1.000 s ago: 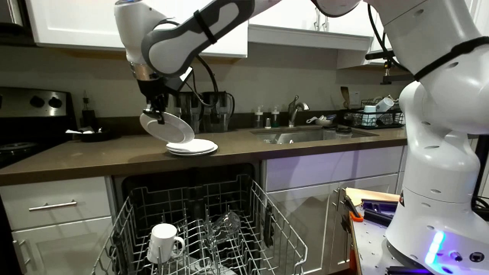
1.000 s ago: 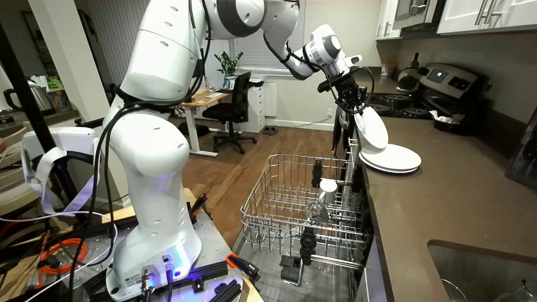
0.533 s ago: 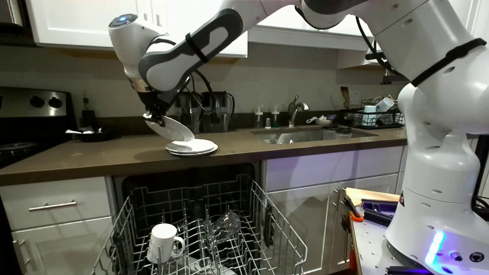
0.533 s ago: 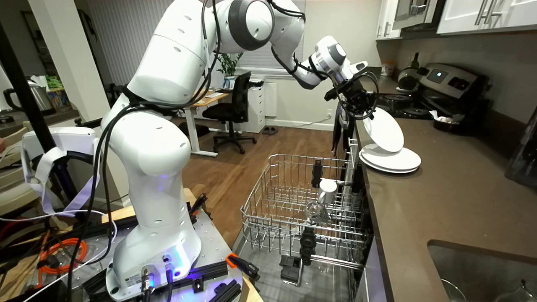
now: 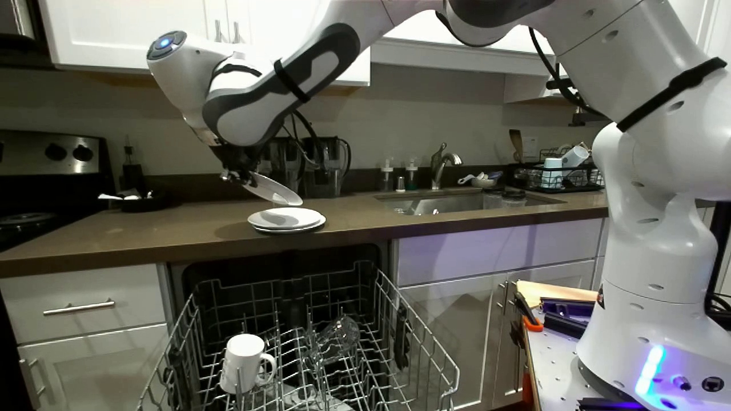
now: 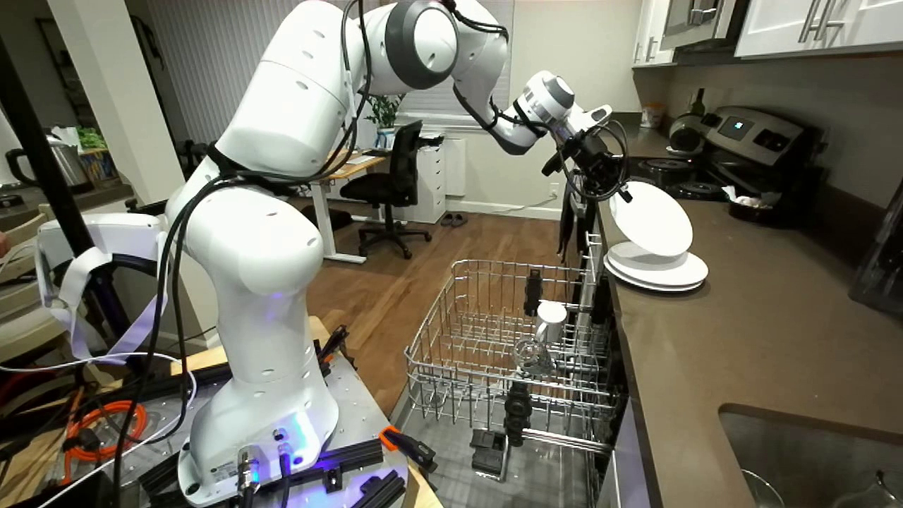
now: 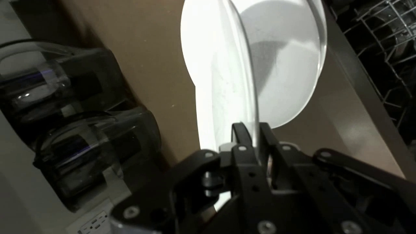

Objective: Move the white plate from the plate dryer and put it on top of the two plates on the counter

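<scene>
White and grey jointed robot arm (image 6: 293, 116) arched high from its rounded white base (image 5: 651, 317), glowing blue light strip (image 5: 650, 370) on that base, white-and-grey forearm (image 5: 320, 64) sloping down, glossy white wrist (image 5: 185, 83) tilted, black two-fingered gripper (image 7: 252, 128) angled downward, slim dark fingers (image 7: 241, 131) clamped close together

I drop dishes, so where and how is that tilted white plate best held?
Likely the thin upper rim of the white plate, from above, where the gripper pinches it: that leaves the low edge free to meet the two plates.
</scene>
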Controlling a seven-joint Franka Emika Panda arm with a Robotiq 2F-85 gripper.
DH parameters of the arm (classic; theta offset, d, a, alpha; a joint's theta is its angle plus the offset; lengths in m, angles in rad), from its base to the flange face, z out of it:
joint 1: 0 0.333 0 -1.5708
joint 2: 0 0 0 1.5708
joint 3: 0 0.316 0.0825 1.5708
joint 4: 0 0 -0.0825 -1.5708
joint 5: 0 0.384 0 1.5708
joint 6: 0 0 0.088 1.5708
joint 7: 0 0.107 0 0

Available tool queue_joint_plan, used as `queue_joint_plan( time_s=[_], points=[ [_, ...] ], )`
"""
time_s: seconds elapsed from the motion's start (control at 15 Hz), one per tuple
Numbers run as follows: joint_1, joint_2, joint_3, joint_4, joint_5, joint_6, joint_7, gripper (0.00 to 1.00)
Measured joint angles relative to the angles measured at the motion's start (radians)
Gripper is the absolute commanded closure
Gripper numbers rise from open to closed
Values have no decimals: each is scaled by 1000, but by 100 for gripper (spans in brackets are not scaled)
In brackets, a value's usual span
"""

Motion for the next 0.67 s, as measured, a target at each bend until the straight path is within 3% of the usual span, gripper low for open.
queue_joint_plan(
  time_s=[0.67],
  points=[
    [-23,57,-1,-3,-1,-117,36,95]
  ],
)
